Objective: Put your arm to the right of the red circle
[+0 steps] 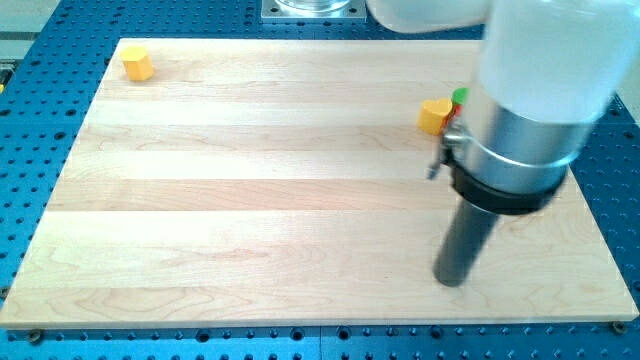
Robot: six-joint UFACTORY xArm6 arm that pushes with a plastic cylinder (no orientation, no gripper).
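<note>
Red circle: only a sliver shows, wedged between yellow block and green block, mostly behind the arm.
Tip: on bare board, below that cluster, touching and holding nothing.
Risk: approaching blind may knock the hidden cluster.
Far yellow block: top left.
Writing: none readable.

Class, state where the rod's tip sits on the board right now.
My tip rests on the wooden board at the view's lower right, below the yellow block and green block, touching neither.
</note>
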